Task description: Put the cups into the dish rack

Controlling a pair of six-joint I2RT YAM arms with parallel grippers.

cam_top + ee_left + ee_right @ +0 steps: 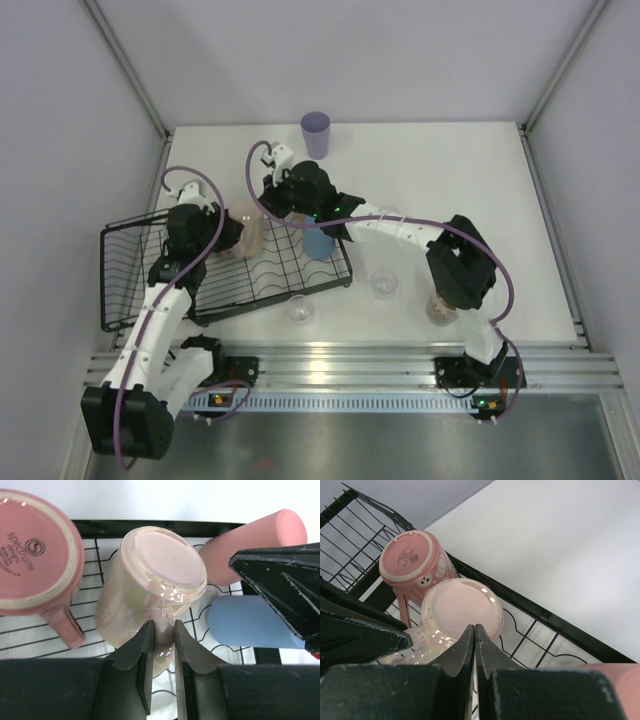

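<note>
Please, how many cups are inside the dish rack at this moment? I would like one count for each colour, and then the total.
Pink mug: 1
Pearly cream mug: 1
Salmon-pink tumbler: 1
Blue tumbler: 1
Total in the dish rack: 4

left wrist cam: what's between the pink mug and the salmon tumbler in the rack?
The cream mug, upside down, sits between the pink mug and the salmon tumbler. The left wrist view shows it best.
</note>
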